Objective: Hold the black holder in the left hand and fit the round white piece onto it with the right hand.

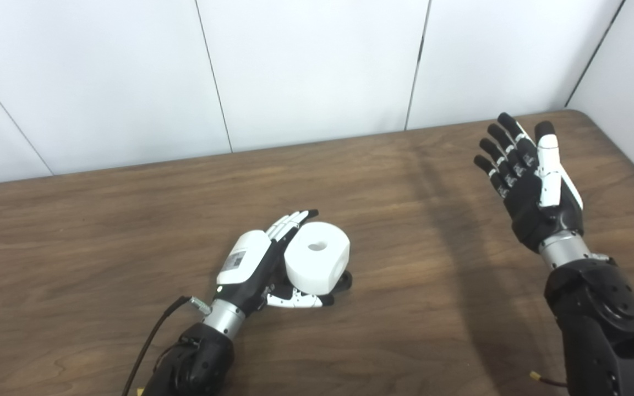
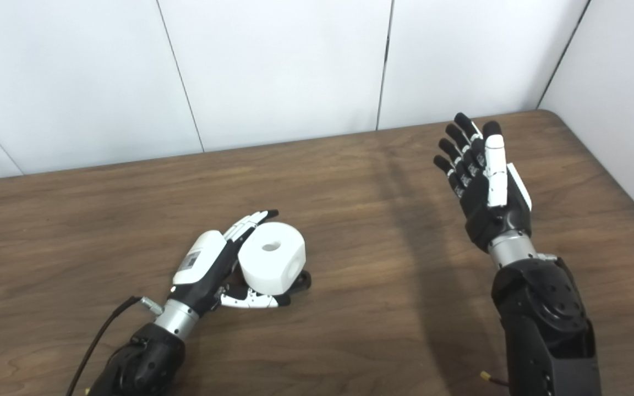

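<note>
— Where are you standing with the fit?

— You are looking at what seems the finished end of it. The round white piece [image 1: 317, 257] is sitting on the black holder [image 1: 344, 281], of which only a dark nub is showing under its near right edge. Your left hand [image 1: 264, 264] is cupping the pair low on the surface [image 1: 102, 231], fingers behind the piece and thumb along the front. Whether the piece is seated all the way down, you cannot tell from here.

— And the right hand?

— Your right hand [image 1: 529, 184] is hanging well apart on the far right, raised off the surface, fingers straight and spread, holding nothing. What may be left for you is only a check of the seating.

— Which way is the piece pointing?

— It is a short drum lying flat side up — its center hole [image 2: 271, 246] is facing upward and a touch toward the cameras. So its axis is running near upright, tilted slightly; the holder's own direction is hidden beneath it.
</note>
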